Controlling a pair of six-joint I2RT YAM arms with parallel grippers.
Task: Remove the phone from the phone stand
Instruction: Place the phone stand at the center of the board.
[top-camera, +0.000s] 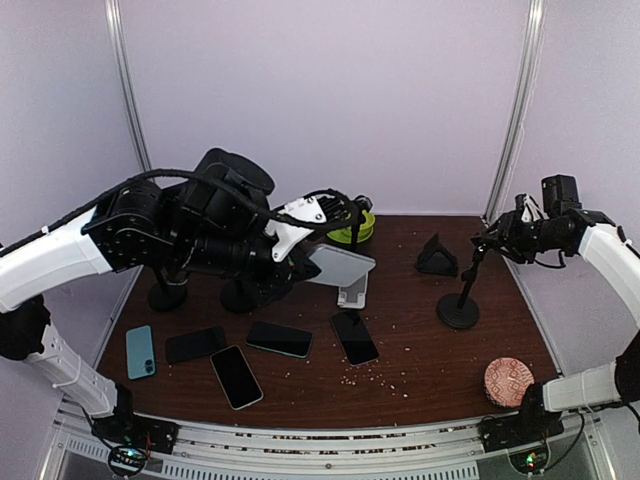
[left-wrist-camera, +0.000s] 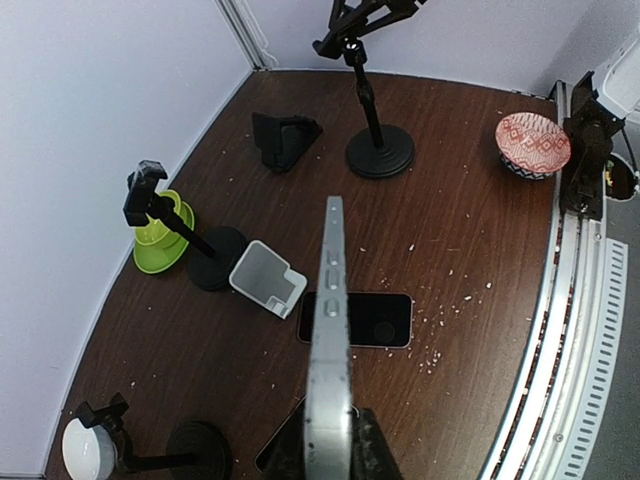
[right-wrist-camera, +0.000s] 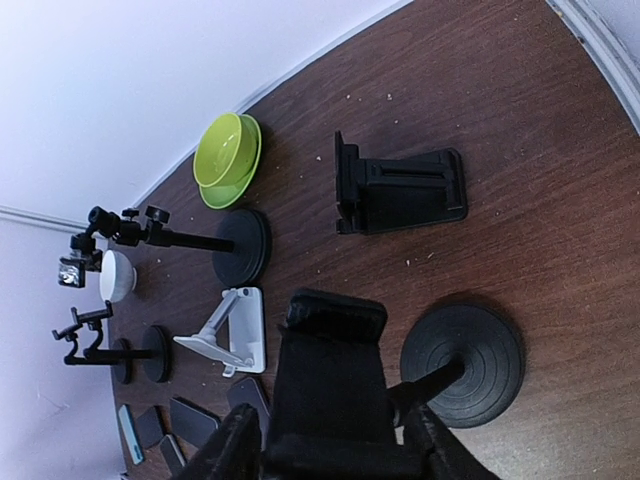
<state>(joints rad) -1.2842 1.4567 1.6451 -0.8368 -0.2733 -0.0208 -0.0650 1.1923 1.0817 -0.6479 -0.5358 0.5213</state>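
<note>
Five flat phones were laid on the dark brown wooden table (top-camera: 420, 350) in the near-left area: a teal phone (top-camera: 140, 352) furthest left, then a black phone (top-camera: 195, 344), a black phone with a pale rim (top-camera: 237, 376), a dark phone lying crosswise (top-camera: 279, 339) and another black phone (top-camera: 354, 337). Behind them two black round-based pole stands (top-camera: 167, 295) were partly hidden by the left arm.

The left gripper (left-wrist-camera: 330, 452) was clamped on the lower end of a silver-grey flat phone (top-camera: 342, 266), which was seen edge-on in the left wrist view. This phone was held in the air, tilted, well above and apart from the white plastic folding phone stand (top-camera: 352, 294), whose cradle was seen bare. A lime-green bowl (top-camera: 352, 228) was set behind the stand, near the back wall, beside a further black pole stand (left-wrist-camera: 180, 228).

Right of centre, a black wedge-shaped holder (top-camera: 436, 257) was placed on the table. Just beside it stood a black clamp stand with a round base (top-camera: 458, 312). The right gripper (top-camera: 490, 240) was opening around the clamp head at the top of that stand, with one finger on each side. A red patterned bowl (top-camera: 508, 381) was set near the front right corner.
</note>
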